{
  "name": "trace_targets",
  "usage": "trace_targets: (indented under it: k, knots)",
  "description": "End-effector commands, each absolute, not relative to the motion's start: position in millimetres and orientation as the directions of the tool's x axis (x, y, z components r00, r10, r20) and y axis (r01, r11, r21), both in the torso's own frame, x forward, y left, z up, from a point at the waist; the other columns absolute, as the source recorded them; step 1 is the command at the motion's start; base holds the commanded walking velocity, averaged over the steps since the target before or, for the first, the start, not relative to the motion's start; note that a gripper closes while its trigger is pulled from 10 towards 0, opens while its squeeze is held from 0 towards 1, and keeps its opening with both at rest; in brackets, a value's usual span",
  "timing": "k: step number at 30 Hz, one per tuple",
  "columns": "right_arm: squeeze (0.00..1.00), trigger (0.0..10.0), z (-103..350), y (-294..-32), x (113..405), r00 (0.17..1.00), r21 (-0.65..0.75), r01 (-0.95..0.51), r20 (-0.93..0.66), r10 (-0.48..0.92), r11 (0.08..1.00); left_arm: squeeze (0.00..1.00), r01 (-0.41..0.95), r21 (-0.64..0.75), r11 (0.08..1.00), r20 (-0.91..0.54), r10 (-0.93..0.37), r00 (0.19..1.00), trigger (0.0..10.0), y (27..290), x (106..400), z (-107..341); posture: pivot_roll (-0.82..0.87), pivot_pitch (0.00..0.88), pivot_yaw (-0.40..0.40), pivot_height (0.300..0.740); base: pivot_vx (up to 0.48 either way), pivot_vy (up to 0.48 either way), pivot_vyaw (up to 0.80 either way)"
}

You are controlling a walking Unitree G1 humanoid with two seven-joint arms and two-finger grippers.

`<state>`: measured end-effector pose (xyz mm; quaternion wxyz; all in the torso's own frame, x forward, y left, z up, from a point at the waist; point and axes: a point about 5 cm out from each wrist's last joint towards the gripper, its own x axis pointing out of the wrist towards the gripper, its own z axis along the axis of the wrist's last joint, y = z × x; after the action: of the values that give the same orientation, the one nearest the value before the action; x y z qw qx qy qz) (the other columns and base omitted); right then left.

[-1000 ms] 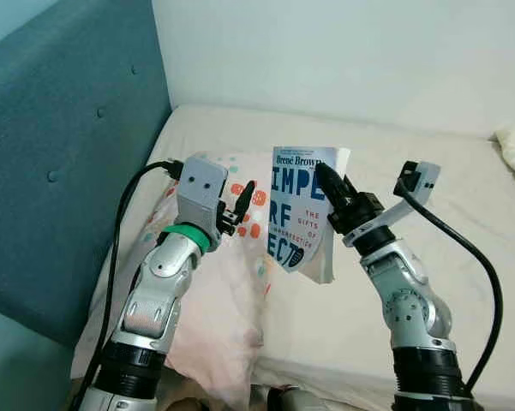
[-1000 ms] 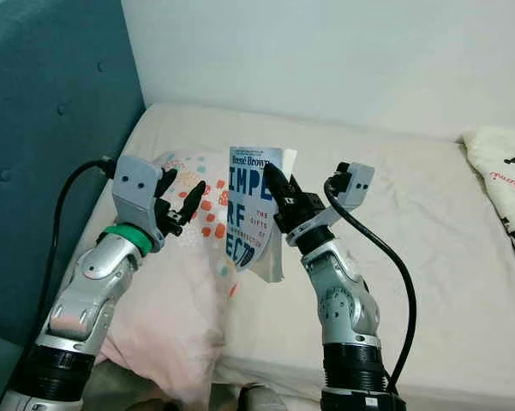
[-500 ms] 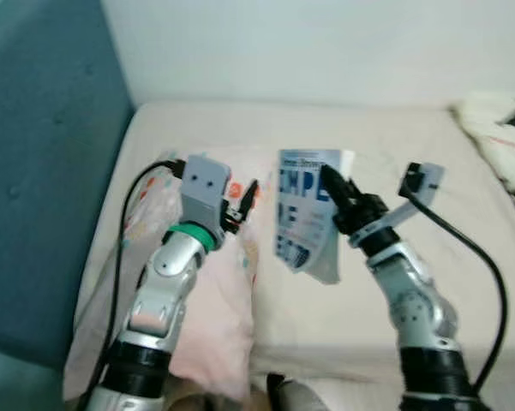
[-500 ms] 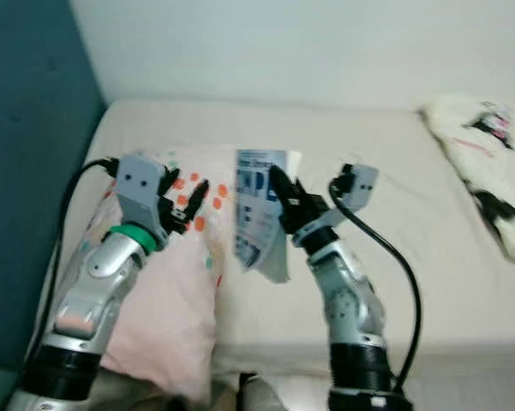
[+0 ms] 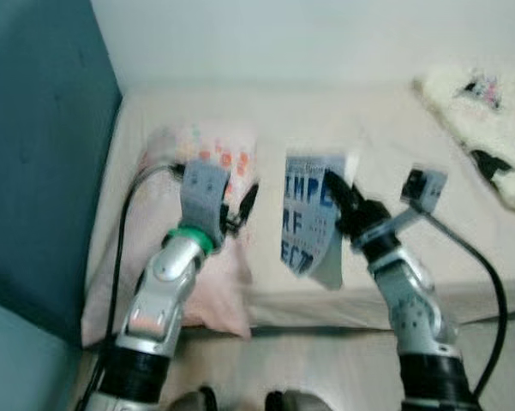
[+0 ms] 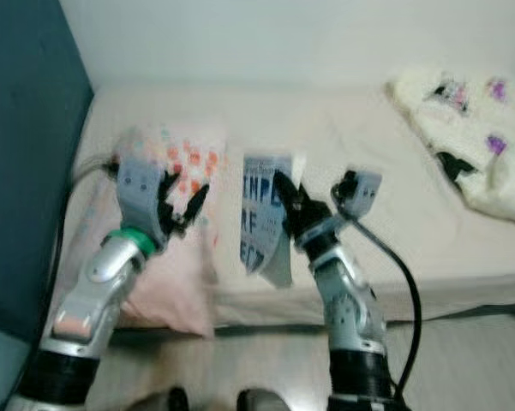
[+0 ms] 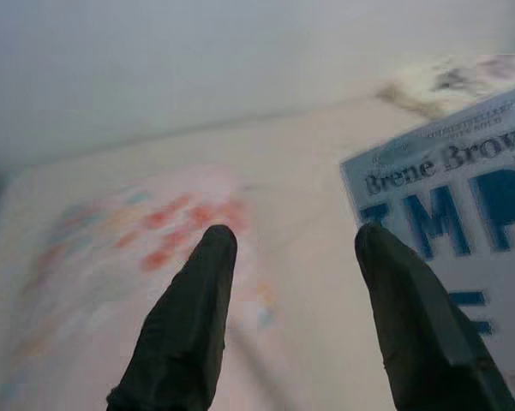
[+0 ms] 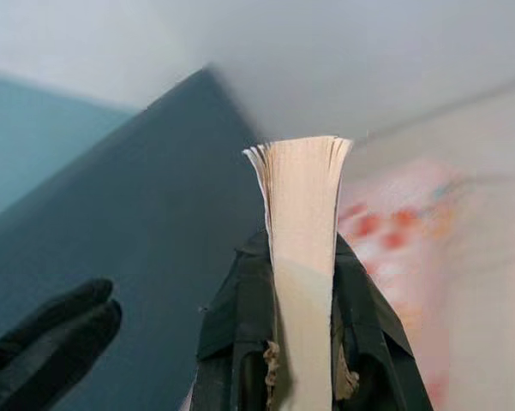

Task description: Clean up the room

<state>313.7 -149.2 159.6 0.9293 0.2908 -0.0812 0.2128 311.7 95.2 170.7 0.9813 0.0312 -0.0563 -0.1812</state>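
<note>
Left eye view: the right gripper is clamped on a light-blue paperback book with dark blue lettering, holding it upright above the cream mattress. The left gripper hovers beside it over a pink pillow with red dots.

Left wrist view: the two black fingers stand apart, holding nothing, the book's cover just beside them.

Right wrist view: both fingers pinch the book's cream page edge.
</note>
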Motion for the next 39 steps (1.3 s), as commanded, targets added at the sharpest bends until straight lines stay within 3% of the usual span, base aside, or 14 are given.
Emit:
trace_targets:
  k: [1, 8, 28, 39]
  knots:
    - [0.0, 10.0, 161.8, -147.7, 312.0, 0.891, 0.5, -0.452, 0.29, 0.349, 0.739, 0.0, 0.362, 0.09, 0.928, 0.092, -0.37, 0.925, 10.0, 93.6, 311.1, 169.2, -0.05, 0.038, 0.017, 0.74, 0.0, 0.0, 0.0]
    - [0.0, 10.0, 161.8, -147.4, 312.1, 0.89, 0.498, -0.453, 0.291, 0.35, 0.739, 0.0, 0.369, 0.103, 0.924, 0.115, -0.38, 0.918, 10.0, 92.3, 310.8, 171.6, -0.05, 0.038, 0.019, 0.74, 0.043, 0.0, 0.0]
    - [0.0, 10.0, 161.2, -147.0, 312.3, 0.889, 0.495, -0.456, 0.291, 0.354, 0.74, 0.0, 0.367, 0.107, 0.924, 0.12, -0.379, 0.918, 10.0, 92.1, 312.0, 172.3, -0.05, 0.036, 0.018, 0.74, 0.427, 0.0, 0.0]
    - [0.0, 10.0, 160.8, -146.3, 312.0, 0.888, 0.493, -0.459, 0.288, 0.36, 0.739, 0.0, 0.358, 0.089, 0.929, 0.095, -0.366, 0.926, 10.0, 95.6, 312.1, 169.1, -0.05, 0.037, 0.017, 0.74, 0.0, 0.0, 0.0]
